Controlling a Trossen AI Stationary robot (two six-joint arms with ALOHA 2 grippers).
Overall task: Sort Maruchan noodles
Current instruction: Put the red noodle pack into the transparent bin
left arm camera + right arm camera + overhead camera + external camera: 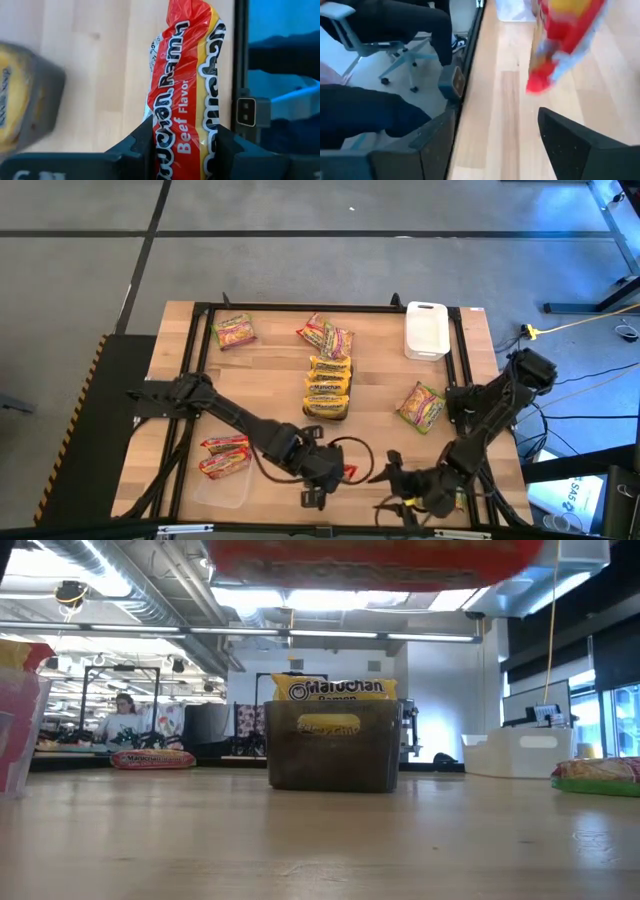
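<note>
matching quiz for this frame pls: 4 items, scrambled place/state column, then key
Items:
1. red beef packet
2. white tray
3. dark tray
4. right gripper

Places/states:
A. table's far edge, right side
B. open, holding nothing, near edge
C. clamped between the left gripper's fingers
D. table centre, holding yellow packets

Pairs: 1-C, 2-A, 3-D, 4-B

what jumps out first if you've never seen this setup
The left claw is shut on a red beef packet near the table's front edge, with the open right claw beside it. Mid-table, a dark tray holds a stack of yellow packets.
</note>
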